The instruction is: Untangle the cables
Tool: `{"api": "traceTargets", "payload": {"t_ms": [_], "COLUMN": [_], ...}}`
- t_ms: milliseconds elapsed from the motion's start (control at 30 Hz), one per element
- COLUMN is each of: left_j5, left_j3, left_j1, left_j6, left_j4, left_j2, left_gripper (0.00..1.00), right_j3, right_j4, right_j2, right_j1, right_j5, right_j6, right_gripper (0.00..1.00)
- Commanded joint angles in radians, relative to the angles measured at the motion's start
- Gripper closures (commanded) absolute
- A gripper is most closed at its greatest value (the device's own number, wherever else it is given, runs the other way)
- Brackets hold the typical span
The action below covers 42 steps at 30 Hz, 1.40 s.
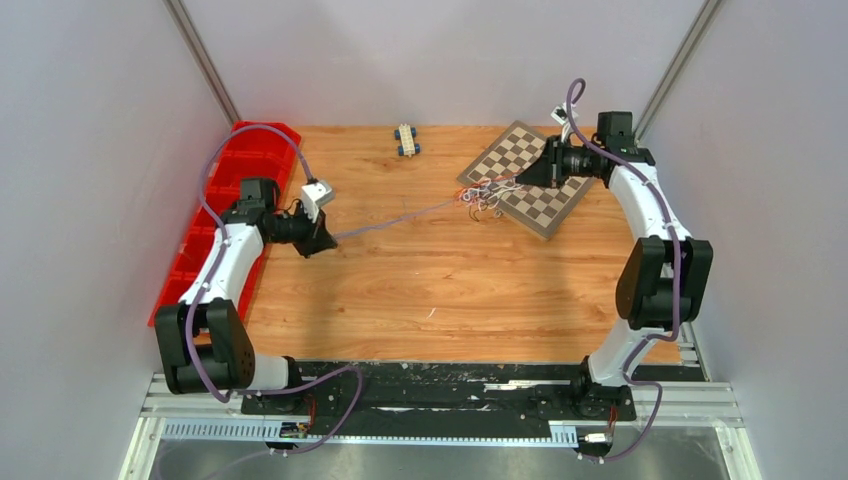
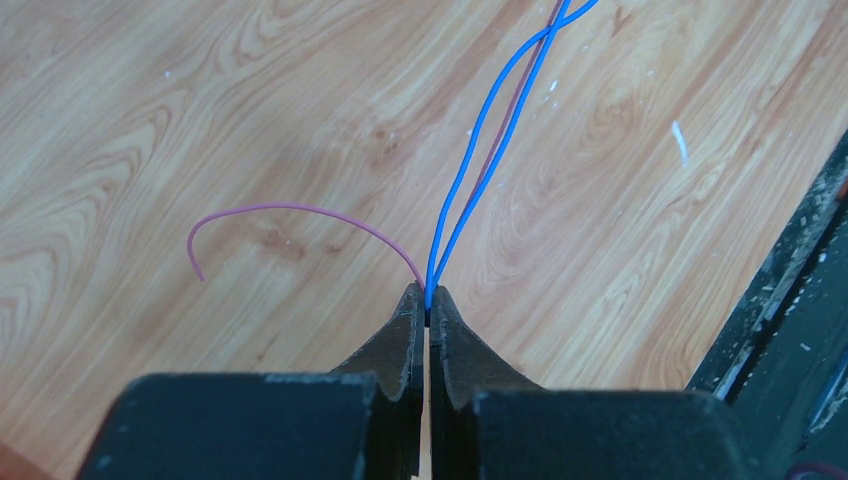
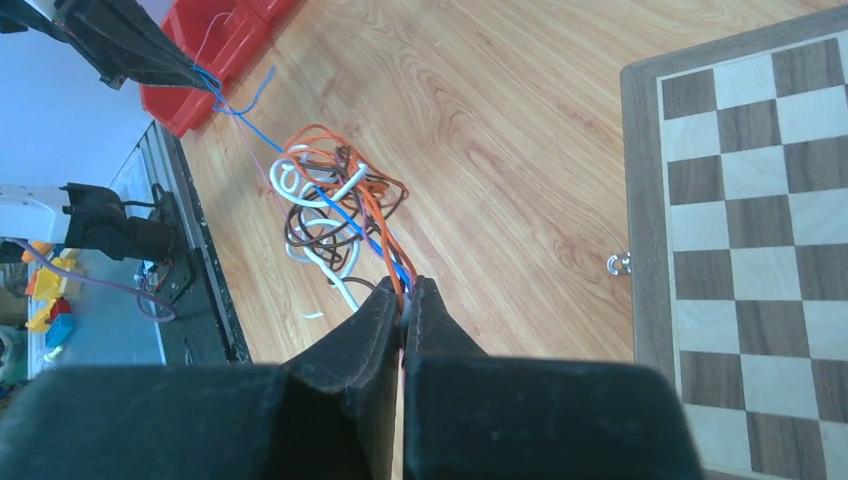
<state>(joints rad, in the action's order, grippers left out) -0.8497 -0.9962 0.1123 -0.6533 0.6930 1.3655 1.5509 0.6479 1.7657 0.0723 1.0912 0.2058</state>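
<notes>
The cables form a small knot [image 1: 487, 195] of white, orange, brown and blue wires at the near left edge of the chessboard; the knot also shows in the right wrist view [image 3: 330, 200]. My right gripper [image 1: 522, 180] [image 3: 407, 290] is shut on orange and blue strands coming out of the knot. My left gripper [image 1: 328, 240] [image 2: 428, 295] is shut on a doubled blue wire [image 2: 490, 130] and a pink-purple wire [image 2: 290, 208]. These run taut across the table from the left gripper to the knot.
A red bin [image 1: 215, 215] lies along the left wall beside the left arm. A folded chessboard [image 1: 545, 205] sits at the back right under the right gripper. A small white and blue toy [image 1: 406, 139] stands at the back middle.
</notes>
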Motion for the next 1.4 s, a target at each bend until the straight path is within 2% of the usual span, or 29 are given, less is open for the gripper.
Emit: {"api": "traceTargets", "payload": {"t_ms": [0, 67, 100, 133, 200, 333, 400, 567, 733, 867, 933, 967, 1000, 1033, 1067, 1100, 1167, 1200, 1233, 1267, 1300, 1367], "left_j5": [0.121, 0.117, 0.105, 0.071, 0.014, -0.052, -0.050, 0.004, 0.035, 0.025, 0.013, 0.003, -0.002, -0.014, -0.019, -0.031, -0.045, -0.049, -0.057, -0.055, -0.053, -0.051], "left_j3": [-0.028, -0.036, -0.046, -0.075, -0.118, -0.160, -0.169, -0.149, -0.197, -0.230, -0.236, -0.237, -0.238, -0.237, -0.232, -0.222, -0.199, -0.180, -0.169, -0.155, -0.145, -0.123], "left_j1": [-0.050, -0.086, -0.094, -0.100, -0.107, -0.176, -0.234, -0.363, -0.459, -0.513, -0.525, -0.527, -0.527, -0.528, -0.526, -0.524, -0.509, -0.488, -0.475, -0.454, -0.443, -0.425], "left_j6": [0.014, 0.032, 0.036, 0.060, 0.129, 0.289, 0.356, 0.546, 0.566, 0.570, 0.561, 0.554, 0.548, 0.538, 0.538, 0.552, 0.645, 0.738, 0.789, 0.883, 0.926, 1.019], "left_j4": [0.047, 0.047, 0.056, 0.076, 0.065, -0.070, -0.151, -0.458, -0.544, -0.575, -0.572, -0.566, -0.560, -0.547, -0.542, -0.543, -0.580, -0.636, -0.661, -0.716, -0.739, -0.794], "left_j2": [0.000, 0.005, 0.008, 0.011, -0.005, -0.049, -0.048, -0.012, 0.083, 0.123, 0.136, 0.138, 0.138, 0.131, 0.125, 0.110, 0.090, 0.086, 0.081, 0.082, 0.083, 0.083], "left_gripper": [1.00, 0.96, 0.86, 0.54, 0.29, 0.12, 0.07, 0.03, 0.04, 0.16, 0.29, 0.47, 0.61, 0.88, 0.95, 0.99, 1.00, 1.00, 1.00, 1.00, 1.00, 1.00], "right_j3": [-0.040, -0.050, -0.047, -0.046, -0.040, -0.013, 0.005, 0.059, 0.089, 0.100, 0.111, 0.115, 0.120, 0.122, 0.119, 0.113, 0.104, 0.096, 0.083, 0.058, 0.012, -0.050], "right_j4": [-0.106, -0.125, -0.136, -0.152, -0.186, -0.235, -0.247, -0.262, -0.268, -0.272, -0.274, -0.276, -0.276, -0.275, -0.276, -0.275, -0.274, -0.272, -0.271, -0.270, -0.269, -0.271], "right_j2": [-0.061, -0.075, -0.085, -0.091, -0.101, -0.090, -0.083, -0.068, -0.063, -0.054, -0.047, -0.045, -0.041, -0.039, -0.035, -0.030, -0.016, -0.011, -0.015, -0.026, -0.045, -0.084], "right_j1": [-0.058, -0.136, -0.164, -0.189, -0.232, -0.281, -0.301, -0.348, -0.395, -0.414, -0.419, -0.419, -0.419, -0.416, -0.408, -0.395, -0.353, -0.329, -0.311, -0.298, -0.293, -0.298], "right_j5": [-0.022, -0.014, -0.016, -0.018, -0.019, 0.000, 0.016, 0.081, 0.134, 0.155, 0.162, 0.160, 0.147, 0.127, 0.101, 0.073, 0.031, 0.004, -0.024, -0.046, -0.071, -0.086], "right_j6": [-0.010, -0.034, -0.045, -0.060, -0.087, -0.135, -0.147, -0.176, -0.189, -0.198, -0.200, -0.200, -0.200, -0.200, -0.200, -0.198, -0.199, -0.231, -0.249, -0.253, -0.246, -0.217], "right_gripper": [1.00, 1.00, 1.00, 1.00, 1.00, 1.00, 1.00, 1.00, 1.00, 1.00, 1.00, 1.00, 1.00, 1.00, 0.95, 0.84, 0.49, 0.35, 0.26, 0.09, 0.02, 0.00]}}
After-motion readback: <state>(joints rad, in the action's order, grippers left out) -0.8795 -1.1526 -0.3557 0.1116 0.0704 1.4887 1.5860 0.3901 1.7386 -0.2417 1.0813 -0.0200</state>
